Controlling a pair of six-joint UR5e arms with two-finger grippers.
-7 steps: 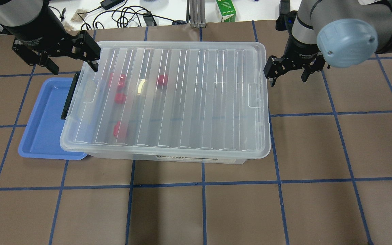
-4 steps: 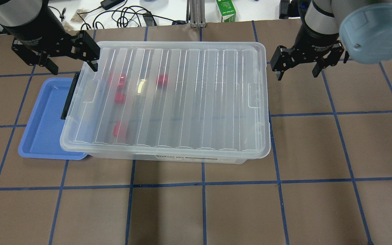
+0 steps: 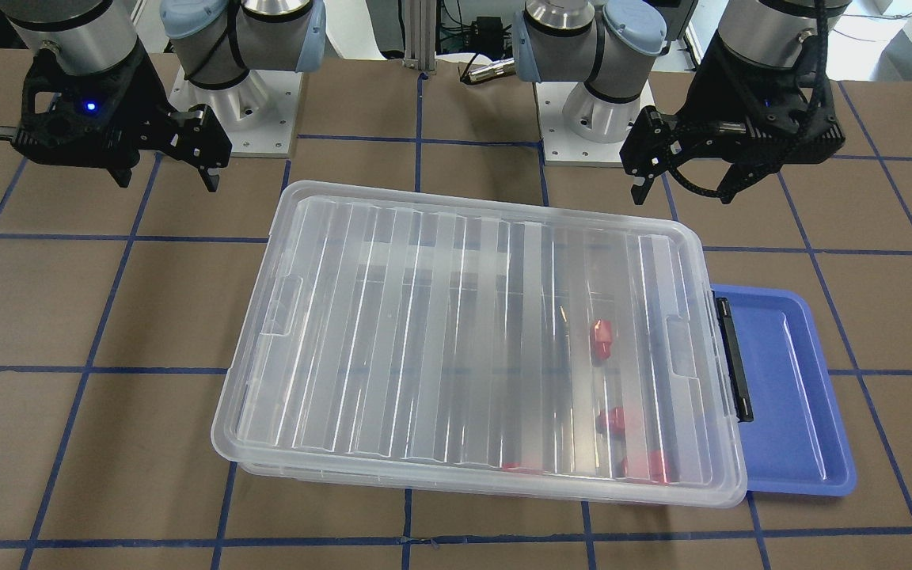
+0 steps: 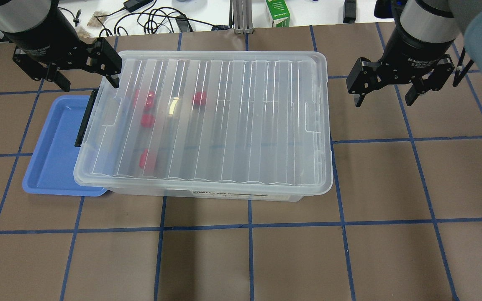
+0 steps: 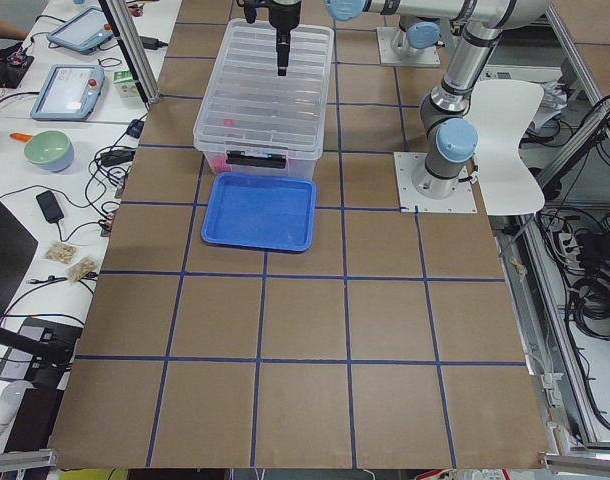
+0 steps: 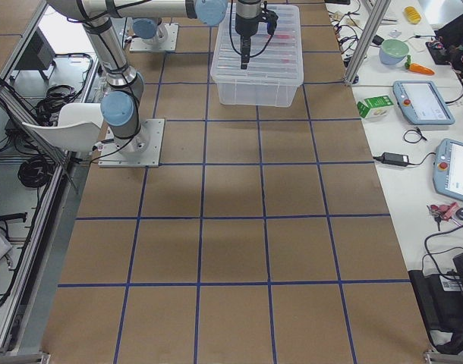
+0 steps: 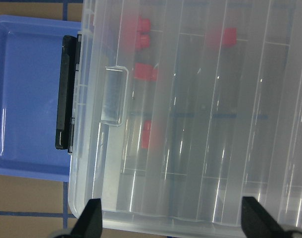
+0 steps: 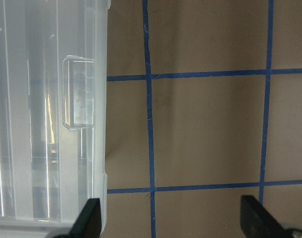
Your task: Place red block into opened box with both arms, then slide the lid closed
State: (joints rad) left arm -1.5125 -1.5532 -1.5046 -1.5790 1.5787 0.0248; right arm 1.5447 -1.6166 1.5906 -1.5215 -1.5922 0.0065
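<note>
on the desk, centre: the box sits with the lid lying flat on top, covering the whole opening. in the front-facing view the lid looks slightly skewed against the box rim at the corner furthest from the tray.

red blocks, all seen through the lid and all inside the box, at my left end:
- one red block alone, nearest the box middle
- a close pair near the far wall
- one just in front of the pair
- one nearer the front wall

the black latch bar shows at the box's left end, just past the lid edge. the blue tray lies beside that end, partly tucked under the lid's overhang.

my left fingers: spread wide, grasping nothing, hovering over the far left corner of the lid; the wrist view looks down on the lid indent and the blocks.

my right fingers: also released and spread wide, nothing between them, over bare desk just beyond the box's right end, apart from the lid.
</note>
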